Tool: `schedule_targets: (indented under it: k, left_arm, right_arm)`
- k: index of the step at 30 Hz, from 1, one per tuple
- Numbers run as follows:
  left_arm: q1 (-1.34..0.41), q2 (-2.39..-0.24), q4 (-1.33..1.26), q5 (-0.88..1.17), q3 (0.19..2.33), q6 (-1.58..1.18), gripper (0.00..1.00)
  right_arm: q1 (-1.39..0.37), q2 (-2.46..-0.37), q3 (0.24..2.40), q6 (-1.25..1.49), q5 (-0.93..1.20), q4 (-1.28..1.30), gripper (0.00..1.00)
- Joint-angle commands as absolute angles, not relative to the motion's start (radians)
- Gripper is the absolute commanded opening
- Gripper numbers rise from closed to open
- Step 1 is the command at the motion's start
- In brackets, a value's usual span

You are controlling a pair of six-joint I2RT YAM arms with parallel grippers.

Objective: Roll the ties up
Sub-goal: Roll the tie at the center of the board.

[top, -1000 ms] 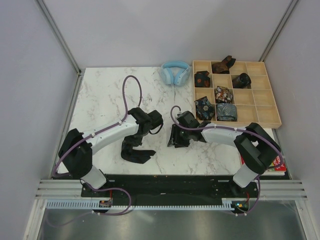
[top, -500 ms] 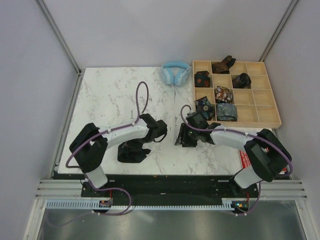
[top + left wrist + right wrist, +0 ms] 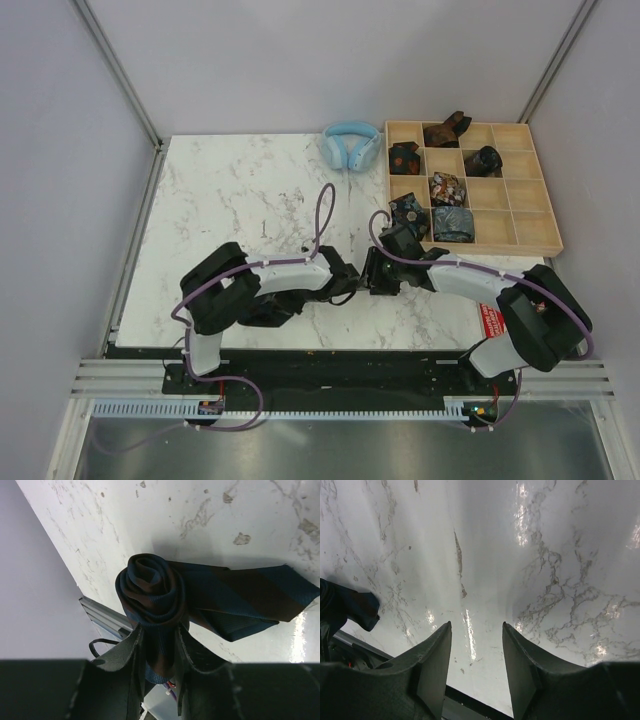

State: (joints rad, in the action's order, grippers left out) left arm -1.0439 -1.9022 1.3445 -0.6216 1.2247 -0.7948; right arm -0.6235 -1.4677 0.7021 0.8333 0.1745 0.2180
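Overhead, two arms reached across one marble table (image 3: 220,190), their grippers close together at the lower middle of the frame. One pair of light blue headphones (image 3: 350,146) lay at the table's top edge. One wooden tray (image 3: 550,235) at upper right held six rolled ties (image 3: 447,188), each in its own compartment.

A seventh, the striped tie (image 3: 165,595) in blue and brown, sat in the left gripper (image 3: 159,645), whose fingers were clamped on its coiled part. In the left wrist view the spiral faced the camera. Its loose tail ran lengthwise from the coil toward the right edge of the frame, lying along the marble, with the pointed tip at far right.

The right gripper (image 3: 476,626) had its fingers spread apart over bare marble, gripping nothing.
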Motion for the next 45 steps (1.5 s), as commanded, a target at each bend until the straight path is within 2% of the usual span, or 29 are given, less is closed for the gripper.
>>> schedule_targets:
  k: [1, 2, 4, 5, 8, 9, 11, 18, 21, 23, 27, 32, 35, 40, 45]
  left_arm:
    - [-1.069, -1.936, 1.336, -0.598, 1.264, -0.850, 0.19]
    - [-1.072, -1.936, 1.329, -0.591, 1.266, -0.845, 0.22]
    - [-1.077, -1.918, 1.281, -0.528, 1.259, -0.807, 0.42]
    - [-1.081, -1.907, 1.263, -0.503, 1.256, -0.795, 0.61]
    - [-1.092, -1.839, 1.206, -0.421, 1.241, -0.776, 0.81]
    - [-1.092, -1.820, 1.197, -0.390, 1.238, -0.773, 0.93]
    - [-1.092, -1.766, 1.177, -0.367, 1.242, -0.767, 0.99]
    - [-1.066, -1.524, 1.117, -0.281, 1.215, -0.776, 0.97]
    - [-0.959, -1.324, 1.033, -0.198, 1.100, -0.804, 0.91]
    - [-0.836, -1.159, 0.980, -0.106, 0.979, -0.804, 0.91]
    - [-0.655, -0.976, 0.954, -0.057, 0.859, -0.779, 0.91]
    - [-0.529, -0.986, 1.052, -0.113, 0.851, -0.817, 0.91]
    - [-0.407, -0.994, 1.020, -0.115, 0.851, -0.781, 0.89]
    - [-0.178, -1.075, 0.948, 0.033, 0.839, -0.647, 0.82]
    - [-0.117, -1.140, 0.847, 0.213, 0.790, -0.646, 0.77]
  right_arm:
    - [-0.614, -1.431, 0.690, 0.836, 0.163, 0.218, 0.53]
    - [-0.615, -1.430, 0.690, 0.835, 0.163, 0.218, 0.53]
    - [-0.614, -1.430, 0.684, 0.836, 0.164, 0.218, 0.53]
    - [-0.614, -1.431, 0.684, 0.835, 0.163, 0.219, 0.53]
    - [-0.614, -1.436, 0.681, 0.834, 0.169, 0.212, 0.53]
    - [-0.614, -1.437, 0.678, 0.836, 0.169, 0.210, 0.53]
    - [-0.614, -1.437, 0.675, 0.841, 0.172, 0.199, 0.53]
    - [-0.620, -1.437, 0.678, 0.865, 0.229, 0.158, 0.52]
    - [-0.637, -1.427, 0.681, 0.877, 0.253, 0.137, 0.52]
    - [-0.649, -1.416, 0.680, 0.887, 0.282, 0.089, 0.52]
    - [-0.748, -1.407, 0.709, 0.943, 0.292, 0.006, 0.51]
    - [-0.874, -1.471, 0.808, 1.028, 0.265, -0.109, 0.48]
    - [-0.919, -1.529, 0.865, 1.052, 0.229, -0.101, 0.47]
    - [-0.943, -1.588, 0.850, 1.094, 0.250, -0.178, 0.48]
    - [-0.953, -1.591, 0.812, 1.094, 0.275, -0.264, 0.51]
